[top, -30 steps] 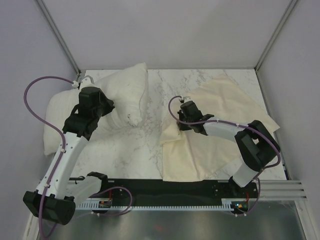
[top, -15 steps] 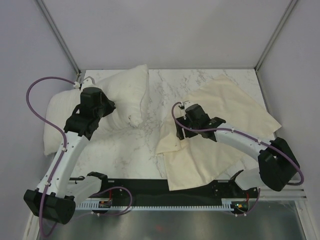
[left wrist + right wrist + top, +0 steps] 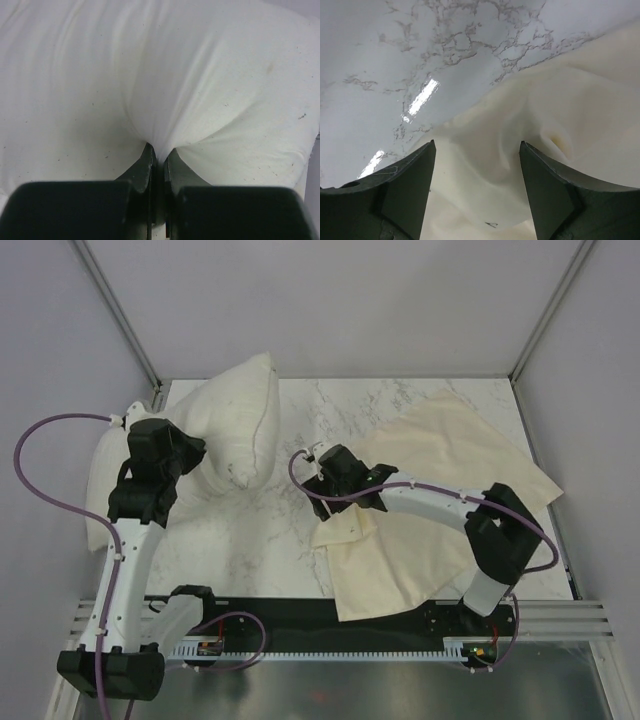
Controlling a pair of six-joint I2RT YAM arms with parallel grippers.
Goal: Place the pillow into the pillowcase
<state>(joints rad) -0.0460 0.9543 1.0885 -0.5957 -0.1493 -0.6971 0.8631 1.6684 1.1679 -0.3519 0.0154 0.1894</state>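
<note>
Top camera: I see the left gripper (image 3: 188, 454) at the back left of the marble worktop (image 3: 300, 425). It is clamped on the pillow (image 3: 238, 415), which bunches up into a tall peak beside it. The pillow's lower end sags along the worktop's left edge. On the right half, the pillowcase (image 3: 450, 470) lies spread flat and wrinkled, well apart from the pillow. The right gripper (image 3: 318, 472) reaches across to its rumpled left edge.

Left wrist camera: the left gripper (image 3: 159, 153) has its jaws pressed nearly together on a pinch of the pillow (image 3: 210, 85). White fabric fans out from the pinch in deep folds and fills the frame.

Right wrist camera: the right gripper (image 3: 476, 146) stands wide open with nothing clamped between its fingers (image 3: 405, 190). Below the gap, the cream edge of the pillowcase (image 3: 555, 115) runs across the veined worktop (image 3: 410, 45) in a soft fold. From this angle I cannot tell whether the fingertips touch the cloth or hang just above it.
</note>
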